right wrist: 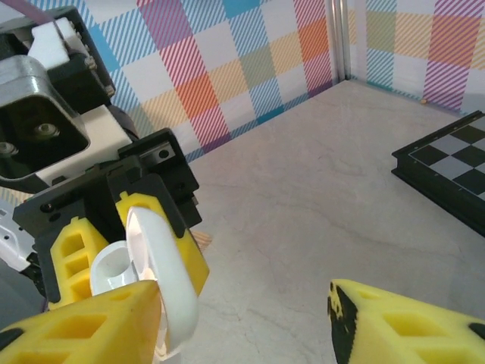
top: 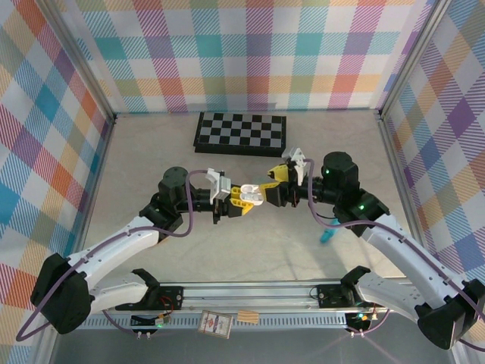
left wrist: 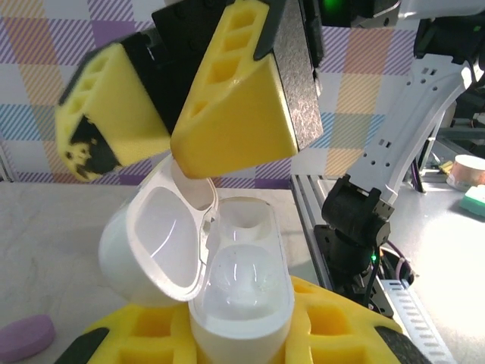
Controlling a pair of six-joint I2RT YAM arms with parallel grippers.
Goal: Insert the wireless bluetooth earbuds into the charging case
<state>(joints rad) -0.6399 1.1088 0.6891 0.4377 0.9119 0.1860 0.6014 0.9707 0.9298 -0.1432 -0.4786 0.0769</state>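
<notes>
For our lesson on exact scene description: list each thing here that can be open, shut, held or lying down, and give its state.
charging case: lid open, held above the table.
left gripper: shut on the charging case.
right gripper: open, fingers close by the case's lid.
chessboard: lying flat at the back of the table, no pieces on it.

Right wrist cam here: my right gripper (right wrist: 244,297) has its yellow fingers spread wide, with nothing between them. The finger at lower left sits right up against the flipped-open lid of the white case (right wrist: 168,288), and I can't tell if it's actually touching. The left gripper (right wrist: 125,243) pinches that case between its own yellow fingers. Beige table (right wrist: 303,205) beyond, chessboard (right wrist: 447,163) off to the right, plaid wall (right wrist: 250,53) behind.
</notes>
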